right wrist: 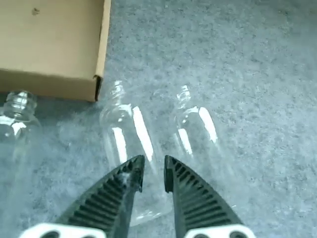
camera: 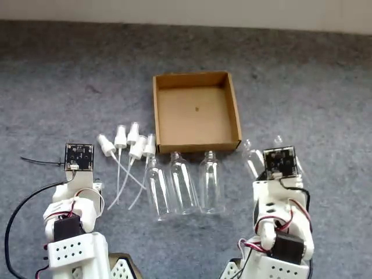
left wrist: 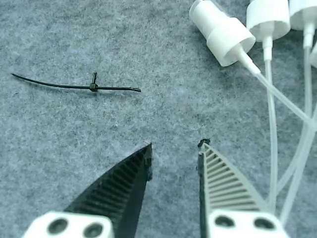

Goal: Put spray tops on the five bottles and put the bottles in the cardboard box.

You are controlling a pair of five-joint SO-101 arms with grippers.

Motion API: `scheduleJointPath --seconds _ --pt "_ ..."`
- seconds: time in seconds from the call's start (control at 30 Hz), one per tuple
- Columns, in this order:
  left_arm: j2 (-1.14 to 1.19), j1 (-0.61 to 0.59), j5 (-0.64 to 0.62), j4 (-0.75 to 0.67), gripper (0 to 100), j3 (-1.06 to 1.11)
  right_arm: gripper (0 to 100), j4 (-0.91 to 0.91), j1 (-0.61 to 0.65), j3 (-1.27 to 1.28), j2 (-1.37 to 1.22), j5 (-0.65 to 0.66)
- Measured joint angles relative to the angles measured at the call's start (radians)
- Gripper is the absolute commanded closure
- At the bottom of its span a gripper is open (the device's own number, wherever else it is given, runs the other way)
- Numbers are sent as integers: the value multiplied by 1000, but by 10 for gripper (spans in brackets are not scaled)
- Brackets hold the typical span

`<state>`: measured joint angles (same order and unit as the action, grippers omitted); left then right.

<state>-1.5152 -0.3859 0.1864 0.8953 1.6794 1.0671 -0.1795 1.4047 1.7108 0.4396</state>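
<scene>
Since no bottle carries a top yet, treat the task as at its first step. The cardboard box [camera: 192, 125] holds nothing. Three bottles [camera: 181, 185] lie just below it; two more bottles [right wrist: 125, 131] lie beside its corner, under your right gripper [right wrist: 153, 166], fingers narrowly apart, gripping nothing. The spray tops [camera: 129, 142] cluster near your left gripper [left wrist: 175, 146], fingers wider apart, also unladen. Next, expect to grasp one top and one bottle. A black cable tie [left wrist: 74, 86] lies apart from the tops, obstructing nothing.

The open cardboard box [camera: 192, 125] is showing plain brown, the plastic spray tops [camera: 121, 137] white, the plastic bottles [camera: 182, 181] clear, the felt table cover [camera: 302, 75] mottled grey
</scene>
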Motion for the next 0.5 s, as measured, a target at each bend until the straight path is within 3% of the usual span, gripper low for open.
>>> scheduleJointPath --seconds 0.13,0.23,0.33,0.5 --pt "0 0 0 0 849 0 941 -20 -18 -192 -287 48" --pt "0 0 0 0 849 0 872 6 -15 -397 -586 130" --pt "0 0 0 0 849 0 810 103 -34 -638 -901 245" --pt "0 0 0 0 849 0 805 310 -69 -1060 -1418 404"
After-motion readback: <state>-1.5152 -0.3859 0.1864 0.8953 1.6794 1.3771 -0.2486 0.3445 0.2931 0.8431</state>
